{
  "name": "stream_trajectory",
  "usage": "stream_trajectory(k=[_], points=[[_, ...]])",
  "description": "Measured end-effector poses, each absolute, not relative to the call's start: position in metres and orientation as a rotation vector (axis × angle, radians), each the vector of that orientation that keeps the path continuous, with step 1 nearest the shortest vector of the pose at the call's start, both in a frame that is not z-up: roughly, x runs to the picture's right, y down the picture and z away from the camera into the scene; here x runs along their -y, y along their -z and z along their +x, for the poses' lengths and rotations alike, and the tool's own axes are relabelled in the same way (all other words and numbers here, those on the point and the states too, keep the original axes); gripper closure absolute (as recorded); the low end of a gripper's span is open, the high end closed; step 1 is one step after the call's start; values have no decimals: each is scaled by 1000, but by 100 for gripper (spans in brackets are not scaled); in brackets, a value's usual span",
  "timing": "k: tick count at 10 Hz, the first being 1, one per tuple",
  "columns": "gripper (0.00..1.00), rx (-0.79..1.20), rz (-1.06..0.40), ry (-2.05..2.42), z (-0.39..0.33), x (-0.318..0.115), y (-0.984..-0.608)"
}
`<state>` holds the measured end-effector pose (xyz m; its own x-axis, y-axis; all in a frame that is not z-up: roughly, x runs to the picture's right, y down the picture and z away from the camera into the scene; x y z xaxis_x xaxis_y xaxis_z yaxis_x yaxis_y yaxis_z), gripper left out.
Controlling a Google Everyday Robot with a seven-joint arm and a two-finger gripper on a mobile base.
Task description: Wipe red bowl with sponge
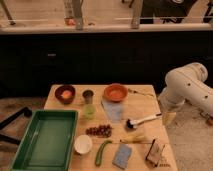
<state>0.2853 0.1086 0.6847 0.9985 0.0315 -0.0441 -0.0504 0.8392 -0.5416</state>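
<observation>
The red bowl (115, 92), bright orange-red and shallow, sits at the back middle of the wooden table (145, 107). Close to the table's front edge lies the sponge (122, 155), a small blue-grey pad. My white arm reaches in from the right. Its gripper (169, 118) hangs open just off the table's right edge, level with the dish brush, and holds nothing. It is well to the right of the bowl and behind the sponge, touching neither.
A darker maroon bowl (65, 93), a dark cup (88, 96) and a green cup (89, 111) stand left of the red bowl. A pale blue cloth (114, 110), dish brush (142, 120), white bowl (83, 144) and green tray (45, 140) fill the table.
</observation>
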Motion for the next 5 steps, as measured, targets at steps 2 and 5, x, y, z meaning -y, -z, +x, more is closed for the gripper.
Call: stream_trajectory(k=[2,5], points=[[20,18,-575,-4,283,-107,-686],[20,84,-585,144,269,-117,-679]])
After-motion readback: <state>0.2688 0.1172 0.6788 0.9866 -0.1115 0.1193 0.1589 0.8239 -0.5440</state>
